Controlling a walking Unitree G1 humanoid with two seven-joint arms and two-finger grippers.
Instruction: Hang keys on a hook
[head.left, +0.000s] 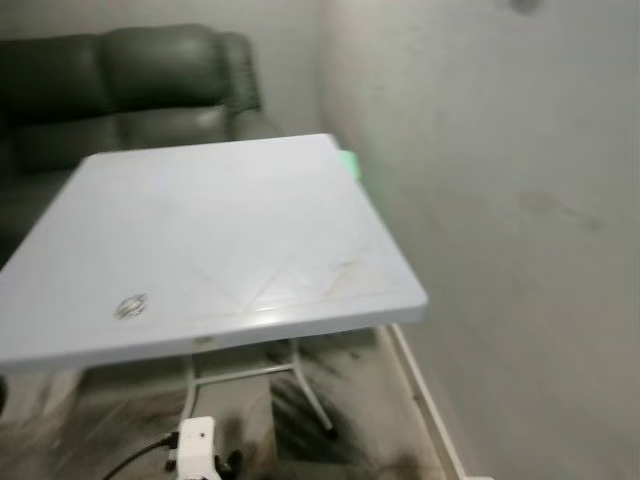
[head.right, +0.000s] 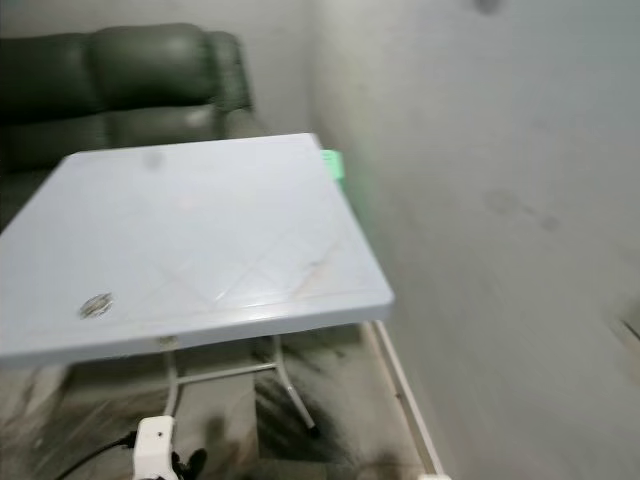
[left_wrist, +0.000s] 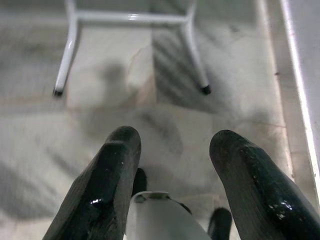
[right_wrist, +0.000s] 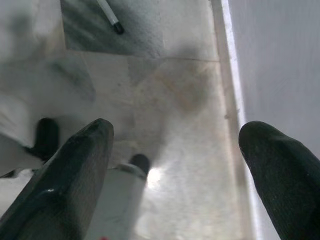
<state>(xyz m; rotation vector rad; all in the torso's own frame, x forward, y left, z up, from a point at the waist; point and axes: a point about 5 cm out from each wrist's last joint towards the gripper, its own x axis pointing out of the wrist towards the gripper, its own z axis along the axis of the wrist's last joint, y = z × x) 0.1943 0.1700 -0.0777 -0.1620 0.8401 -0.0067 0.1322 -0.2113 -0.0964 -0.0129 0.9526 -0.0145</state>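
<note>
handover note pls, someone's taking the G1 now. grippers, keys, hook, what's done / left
Left gripper: open, empty, hanging over the floor.
Right gripper: open, empty, hanging near the wall's baseboard.
Keys: small metallic item, likely them, lying on the white table near its front left edge; blurred.
Hook: possibly the dark spot high on the wall to the right; too blurred to confirm.
Done: nothing, keys not picked up.
Left: reach the table, grasp the keys, find the hook, hang them.
</note>
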